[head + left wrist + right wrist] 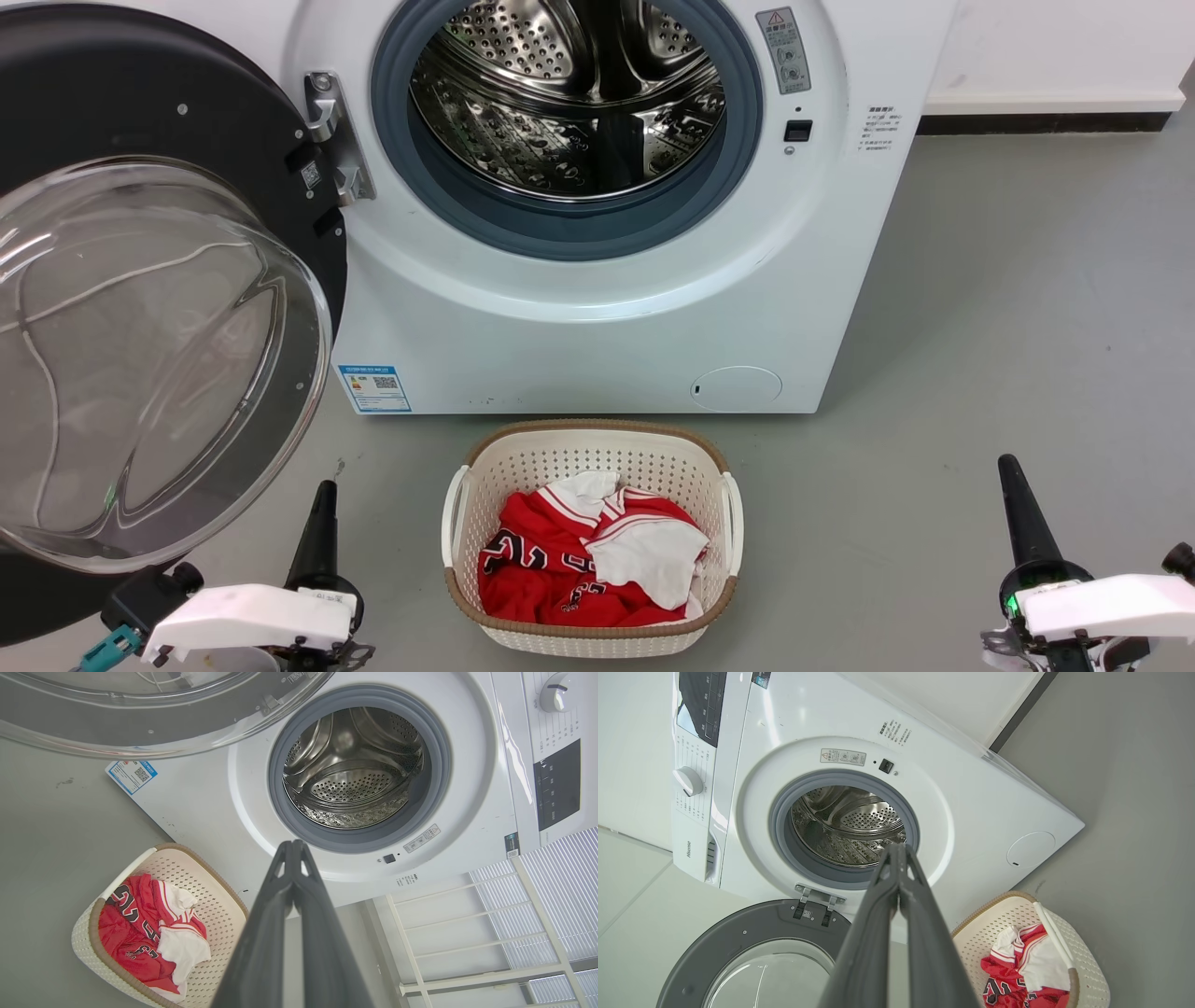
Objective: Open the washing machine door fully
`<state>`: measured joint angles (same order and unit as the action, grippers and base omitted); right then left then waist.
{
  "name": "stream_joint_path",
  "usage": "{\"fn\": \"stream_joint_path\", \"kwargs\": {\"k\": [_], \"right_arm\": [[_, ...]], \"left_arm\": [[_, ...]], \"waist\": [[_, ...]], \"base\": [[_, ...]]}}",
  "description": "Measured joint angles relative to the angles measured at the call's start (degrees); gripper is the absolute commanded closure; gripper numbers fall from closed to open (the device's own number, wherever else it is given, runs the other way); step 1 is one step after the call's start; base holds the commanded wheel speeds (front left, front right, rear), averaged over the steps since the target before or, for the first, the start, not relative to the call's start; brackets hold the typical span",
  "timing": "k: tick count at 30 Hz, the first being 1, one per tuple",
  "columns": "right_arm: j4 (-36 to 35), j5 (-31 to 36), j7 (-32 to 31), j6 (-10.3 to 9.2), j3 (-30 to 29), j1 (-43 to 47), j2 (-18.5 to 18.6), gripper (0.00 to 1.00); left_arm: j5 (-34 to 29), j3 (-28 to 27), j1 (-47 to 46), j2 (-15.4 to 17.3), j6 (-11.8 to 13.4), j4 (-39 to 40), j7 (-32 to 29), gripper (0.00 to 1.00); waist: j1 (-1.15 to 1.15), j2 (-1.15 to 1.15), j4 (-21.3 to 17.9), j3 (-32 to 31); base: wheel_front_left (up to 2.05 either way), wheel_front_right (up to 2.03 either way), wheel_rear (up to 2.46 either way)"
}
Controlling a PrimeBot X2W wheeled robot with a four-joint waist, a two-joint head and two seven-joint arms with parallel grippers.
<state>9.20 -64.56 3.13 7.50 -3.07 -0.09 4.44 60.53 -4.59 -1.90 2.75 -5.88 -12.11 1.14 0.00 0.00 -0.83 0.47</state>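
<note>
**Q:** Fig. 1: what's around you, anything in the way?
**A:** Laundry basket on the floor, just in front of the washing machine, between my left gripper and right gripper. Red-and-white jersey crumpled inside.

**Q:** Door?
**A:** The washing machine door is swung wide on its metal hinge, to the left of the drum. Its glass bowl bulges toward my head cam. My left gripper sits near the door's lower edge, apart from it.

**Q:** Pincers?
**A:** Both have fingers pressed tip to tip, nothing held.

**Q:** Room, materials?
**A:** Smooth grey floor, white wall w/ dark skirting. Drum is perforated steel inside a grey rubber seal. Basket is cream perforated plastic w/ brown rim. Door is glossy black.
</note>
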Motion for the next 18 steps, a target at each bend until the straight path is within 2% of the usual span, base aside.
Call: {"fn": "stream_joint_path", "kwargs": {"k": [18], "right_arm": [[1.66, -10.06, -2.67, 0.00, -0.32, -1.78, 0.03, 1.00]], "left_arm": [[10.81, -0.74, -1.35, 0.02, -0.52, -0.64, -2.58, 1.00]], "waist": [[0.00, 0.00, 0.24, -0.08]], "base": [[0.00, 0.00, 0.00]]}}
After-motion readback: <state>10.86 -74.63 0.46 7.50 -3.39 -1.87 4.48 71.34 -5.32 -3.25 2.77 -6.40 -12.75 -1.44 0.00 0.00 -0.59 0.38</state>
